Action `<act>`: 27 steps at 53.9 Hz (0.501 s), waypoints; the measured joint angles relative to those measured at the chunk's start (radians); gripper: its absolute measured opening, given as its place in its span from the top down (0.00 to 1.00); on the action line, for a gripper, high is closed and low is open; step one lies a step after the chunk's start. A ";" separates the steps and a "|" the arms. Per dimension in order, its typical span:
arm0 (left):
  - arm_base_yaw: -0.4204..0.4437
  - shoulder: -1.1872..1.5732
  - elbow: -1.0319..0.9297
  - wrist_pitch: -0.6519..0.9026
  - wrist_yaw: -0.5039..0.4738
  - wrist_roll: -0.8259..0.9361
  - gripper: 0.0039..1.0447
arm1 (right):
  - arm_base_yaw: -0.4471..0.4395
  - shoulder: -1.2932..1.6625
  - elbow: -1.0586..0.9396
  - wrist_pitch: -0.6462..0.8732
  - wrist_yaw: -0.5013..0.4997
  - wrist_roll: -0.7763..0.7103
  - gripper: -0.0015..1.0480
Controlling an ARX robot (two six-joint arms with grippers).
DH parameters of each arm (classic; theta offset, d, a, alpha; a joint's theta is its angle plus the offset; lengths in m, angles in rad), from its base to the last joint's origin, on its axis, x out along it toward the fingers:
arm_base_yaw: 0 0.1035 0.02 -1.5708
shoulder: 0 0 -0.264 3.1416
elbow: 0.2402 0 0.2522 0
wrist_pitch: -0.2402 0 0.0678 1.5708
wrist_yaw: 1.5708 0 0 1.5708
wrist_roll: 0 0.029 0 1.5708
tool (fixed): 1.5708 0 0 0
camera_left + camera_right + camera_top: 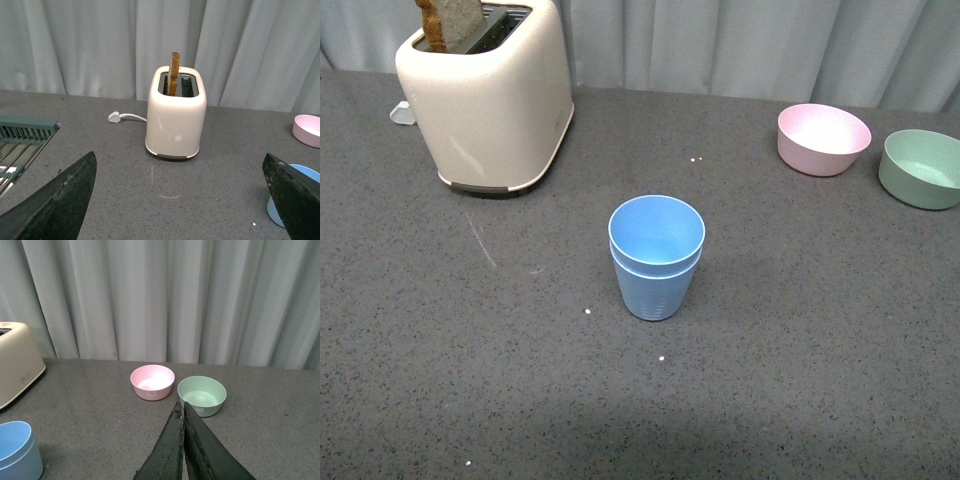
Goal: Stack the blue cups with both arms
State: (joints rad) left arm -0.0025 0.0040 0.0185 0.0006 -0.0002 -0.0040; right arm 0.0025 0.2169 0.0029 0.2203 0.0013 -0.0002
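Sitting nested already, the blue cups (656,257): one tumbler resting inside the other, upright, near the middle of the grey tabletop (800,330), two pale rims showing one just above the other in the front view. Looking finished, then, as far as stacking goes; judging from this, nothing left beyond keeping both arms clear. Standing free, with no claw touching or hovering over the stack, and neither arm appearing in the front view at all. Peeking into the left wrist view as a blue edge (280,200) beside one dark finger, and into the right wrist view as a blue rim and wall (17,450) at a corner, well apart from that claw. Spreading wide and holding nothing, the left claw (180,200), its two fingers showing at opposite edges of its view with bare tabletop between. Pressing together with nothing between, the right claw (182,407), its two fingers meeting in a thin seam. Standing further off, beyond the stack to the left, a cream toaster (490,95) with a slice of toast (448,22) poking up from a slot. Lying well to the right, a pink bowl (823,138) and a green bowl (922,168), just beside each other and untouched. Hanging behind everything, a pale curtain (750,40).
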 joint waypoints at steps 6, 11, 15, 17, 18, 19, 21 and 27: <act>0.000 0.000 0.000 0.000 0.000 0.000 0.06 | 0.000 -0.025 0.000 -0.024 0.000 0.000 0.99; 0.000 0.000 0.000 0.000 0.000 0.000 0.06 | 0.000 -0.043 0.000 -0.043 0.000 0.000 0.99; 0.000 0.000 0.000 0.000 0.000 0.000 0.06 | 0.000 -0.114 0.001 -0.138 0.000 0.000 0.99; 0.000 0.000 0.000 0.000 0.000 0.000 0.06 | 0.000 -0.154 0.000 -0.190 -0.002 0.000 0.99; 0.000 0.000 0.000 0.000 -0.001 0.000 0.06 | 0.000 -0.174 0.000 -0.207 -0.002 0.000 0.99; 0.000 0.000 0.000 0.000 0.000 0.000 0.06 | 0.000 -0.197 0.000 -0.213 -0.002 0.000 0.99; 0.000 0.000 0.000 0.000 0.000 0.000 0.06 | 0.000 -0.211 0.000 -0.214 -0.003 0.000 0.99; 0.000 0.000 0.000 0.000 0.000 0.000 0.06 | 0.000 -0.212 0.001 -0.219 -0.003 0.000 0.91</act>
State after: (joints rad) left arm -0.0025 0.0040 0.0185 0.0006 -0.0002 -0.0040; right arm 0.0025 0.0051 0.0036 0.0017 -0.0013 -0.0006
